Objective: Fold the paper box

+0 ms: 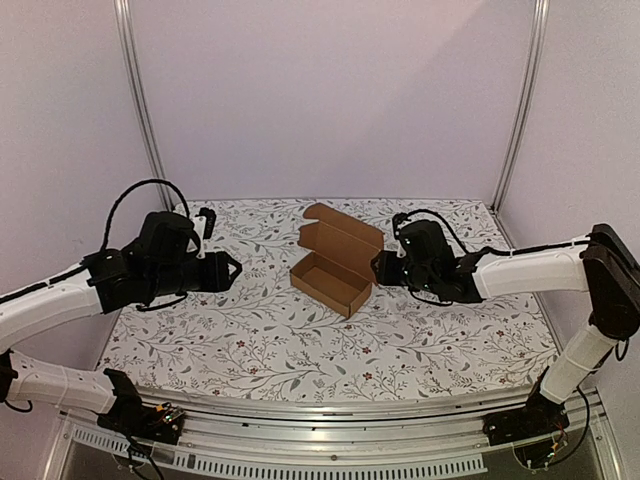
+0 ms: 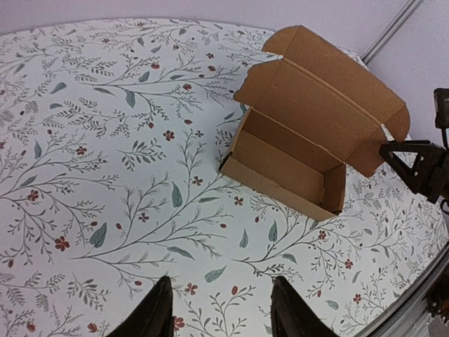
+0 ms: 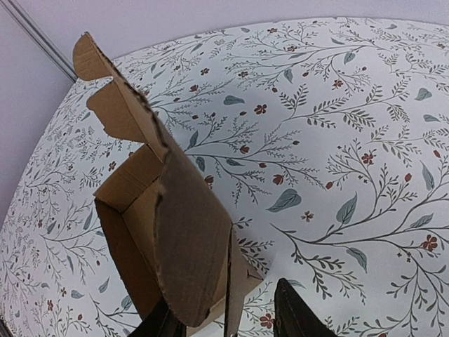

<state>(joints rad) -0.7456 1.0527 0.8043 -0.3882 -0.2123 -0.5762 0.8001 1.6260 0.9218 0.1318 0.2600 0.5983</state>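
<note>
Paper box [image 1: 330, 270] on table [image 1: 250, 350], tray formed, lid [image 2: 319, 105] standing open. Left tool [image 2: 221, 288] spread, empty, well left of box. Right tool [image 1: 378, 267] at box's right end; cardboard hides one finger, so we cannot tell if it pinches. We judge box light, thin, crease-prone: take lid edge, brace tray.

L arm [image 1: 50, 305] stretched inward, L fingers [image 2: 158, 312] apart; R arm [image 1: 530, 268] inward too, R fingers [image 3: 295, 312] apart.
</note>
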